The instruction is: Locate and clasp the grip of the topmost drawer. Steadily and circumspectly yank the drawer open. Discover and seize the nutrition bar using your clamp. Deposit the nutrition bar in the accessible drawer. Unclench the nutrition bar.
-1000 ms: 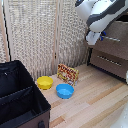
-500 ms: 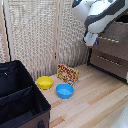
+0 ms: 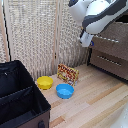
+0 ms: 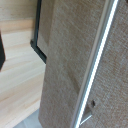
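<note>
The clamp [image 3: 87, 40] hangs at the end of the bulky white arm [image 3: 100, 15], up near the top of the dark brown dresser [image 3: 112, 50] on the exterior view's right; its short dark fingers are too small and blurred to show whether they are spread or closed, so I cannot tell, and nothing can be seen held between them. Just beside the clamp, toward the exterior view's right, is the uppermost drawer [image 3: 111, 42], its flat front pulled out from the dresser and its silver bar handle [image 3: 111, 39] close to the clamp; whether they touch cannot be made out. Well below the clamp, on the light wooden floor [image 3: 95, 95], the nutrition bar [image 3: 68, 75] stands on edge, a red and yellow printed packet in front of the woven screen [image 3: 45, 35]. Just beside it sit a yellow bowl [image 3: 44, 82] and a blue bowl [image 3: 65, 91], both apart from the clamp. A black case [image 3: 20, 100] fills the exterior view's lower left. The wrist view shows a woven fabric panel [image 4: 70, 70] with a pale metal strip [image 4: 97, 65], beside wooden floor.
</note>
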Motion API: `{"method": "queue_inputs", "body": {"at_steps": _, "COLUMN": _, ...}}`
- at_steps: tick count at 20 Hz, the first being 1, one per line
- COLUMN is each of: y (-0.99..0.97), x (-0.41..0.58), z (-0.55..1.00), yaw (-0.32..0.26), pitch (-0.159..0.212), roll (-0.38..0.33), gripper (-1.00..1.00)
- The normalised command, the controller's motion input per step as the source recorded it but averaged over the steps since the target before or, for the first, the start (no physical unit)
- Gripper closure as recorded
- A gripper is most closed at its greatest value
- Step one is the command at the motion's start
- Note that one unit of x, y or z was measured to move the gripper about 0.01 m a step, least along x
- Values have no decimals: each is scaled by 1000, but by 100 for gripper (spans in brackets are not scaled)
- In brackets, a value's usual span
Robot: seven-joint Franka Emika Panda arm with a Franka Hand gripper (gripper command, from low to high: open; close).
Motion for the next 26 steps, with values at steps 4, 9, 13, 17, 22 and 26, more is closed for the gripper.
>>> {"method": "queue_inputs", "body": {"at_steps": 4, "y": 185, "x": 64, "z": 91, "yaw": -202, "pitch": -14, "roll": 298, "gripper": -100}}
{"method": "queue_inputs", "body": {"at_steps": 9, "y": 135, "x": 50, "z": 7, "yaw": -227, "pitch": -1, "roll": 323, "gripper": -100}}
{"method": "queue_inputs", "body": {"at_steps": 13, "y": 116, "x": 119, "z": 0, "yaw": -214, "pitch": 0, "roll": 334, "gripper": -100}}
{"method": "queue_inputs", "body": {"at_steps": 17, "y": 76, "x": 299, "z": 0, "yaw": -178, "pitch": 0, "roll": 314, "gripper": -100}}
{"method": "queue_inputs", "body": {"at_steps": 22, "y": 25, "x": 429, "z": 0, "yaw": -146, "pitch": 0, "roll": 291, "gripper": -100}}
{"method": "queue_inputs", "body": {"at_steps": 26, "y": 2, "x": 445, "z": 0, "yaw": -138, "pitch": 0, "roll": 296, "gripper": -100}}
